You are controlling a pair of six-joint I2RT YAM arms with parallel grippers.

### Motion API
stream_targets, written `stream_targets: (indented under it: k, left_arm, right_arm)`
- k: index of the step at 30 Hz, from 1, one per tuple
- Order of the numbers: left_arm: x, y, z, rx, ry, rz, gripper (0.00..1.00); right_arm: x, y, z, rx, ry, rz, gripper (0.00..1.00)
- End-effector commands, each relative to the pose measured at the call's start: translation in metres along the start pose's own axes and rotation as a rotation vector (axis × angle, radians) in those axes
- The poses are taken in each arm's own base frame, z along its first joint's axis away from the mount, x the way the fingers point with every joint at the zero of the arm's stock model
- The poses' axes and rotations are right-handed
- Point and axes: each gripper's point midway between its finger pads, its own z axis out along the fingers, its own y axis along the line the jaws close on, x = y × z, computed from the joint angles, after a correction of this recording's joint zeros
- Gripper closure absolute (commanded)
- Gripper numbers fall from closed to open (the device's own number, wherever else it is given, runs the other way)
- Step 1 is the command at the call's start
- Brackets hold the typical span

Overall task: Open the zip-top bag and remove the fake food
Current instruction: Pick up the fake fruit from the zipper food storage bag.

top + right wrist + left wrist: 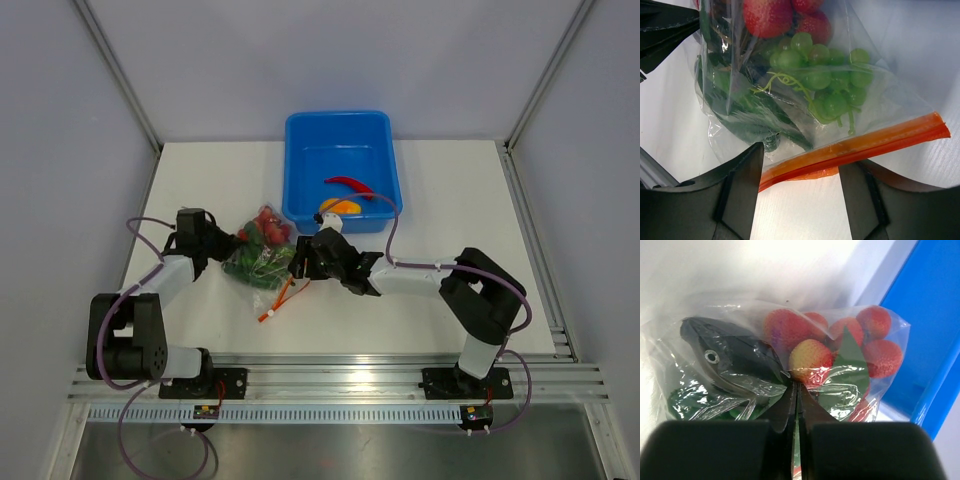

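The left gripper (796,387) fills the foot of its own view, its two black fingers pressed flat together with a fold of the bag (850,390) pinched between them. Green and red show through the slit lower down. Just past the tips, inside the clear film, lie a dark fish (735,357) on the left and a cluster of red and yellow-red balls (812,357) on the right, with green leaves (685,407) beneath. The blue tub (935,340) stands just right of the bag.

The right gripper (802,161) is open, one finger on either side of the orange strip (865,142) at the bag's mouth. The strip slants across the gap as two parted edges, with the bag's mouth open between them; whether either pad touches it I cannot tell. Beyond it, green grapes (830,85) press against the film.

From above, the bag lies on the white table (450,200) between the two grippers, just near-left of the tub — left gripper at its left side, right gripper at its near-right end, where the strip juts toward the near edge. In the tub lie a red chili (350,183) and, by the near wall, an orange pepper (340,206).
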Motion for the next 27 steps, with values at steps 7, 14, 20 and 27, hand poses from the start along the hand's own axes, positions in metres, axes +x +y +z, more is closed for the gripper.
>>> stream_targets:
  k: [7,14,20,27]
  left_arm:
    - [-0.010,-0.019,-0.017,0.095,-0.056,0.027,1.00]
    - [-0.031,-0.003,-0.045,0.031,-0.225,0.005,0.91]
    - [-0.045,0.001,-0.061,0.006,-0.289,-0.010,0.65]
    - [-0.052,-0.001,-0.082,0.029,-0.357,-0.015,0.64]
  right_arm:
    - [-0.024,0.019,0.010,-0.042,-0.096,-0.024,0.52]
    - [-0.028,0.024,0.016,-0.052,-0.109,-0.030,0.63]
    - [-0.038,0.036,0.027,-0.061,-0.117,-0.051,0.66]
    - [-0.041,0.063,0.052,-0.123,-0.073,-0.073,0.67]
